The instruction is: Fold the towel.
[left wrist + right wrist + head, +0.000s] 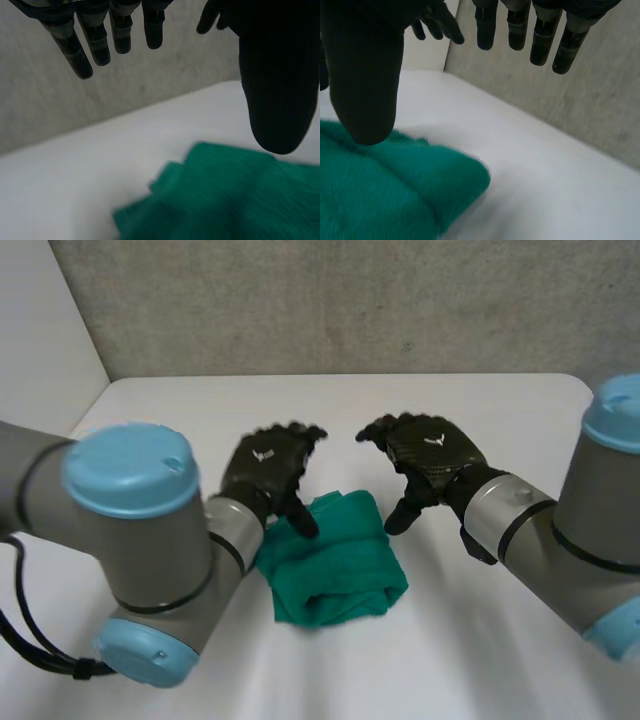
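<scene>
Towel: we see a green towel (330,565) lying in a bunched, folded heap on the white table (480,400), at the middle of the scene and towards the near side, with a rolled fold along its near edge.
Left hand: our left hand (265,468) hangs over the towel's far left edge, back upward, fingers pointing to the far side.
Left hand state: released; in the left wrist view the fingers (100,35) hang straight and spread, the thumb points down over the green cloth, and nothing is held. We cannot tell whether the thumb tip touches the cloth.
Right hand: our right hand (430,455) hangs just to the far right of the towel, its thumb pointing down beside the towel's far right corner.
Right hand state: released; in the right wrist view the fingers (520,25) hang loose and apart over bare table, the thumb sits above the cloth's rounded edge, and nothing is grasped.
Hands to each other: near one another, fingertips apart, on either side of the towel's far edge.
Arms: the left arm (130,540) comes in from the near left, the right arm (580,530) from the near right.
Backdrop: a grey wall (350,300) stands behind the table's far edge.
</scene>
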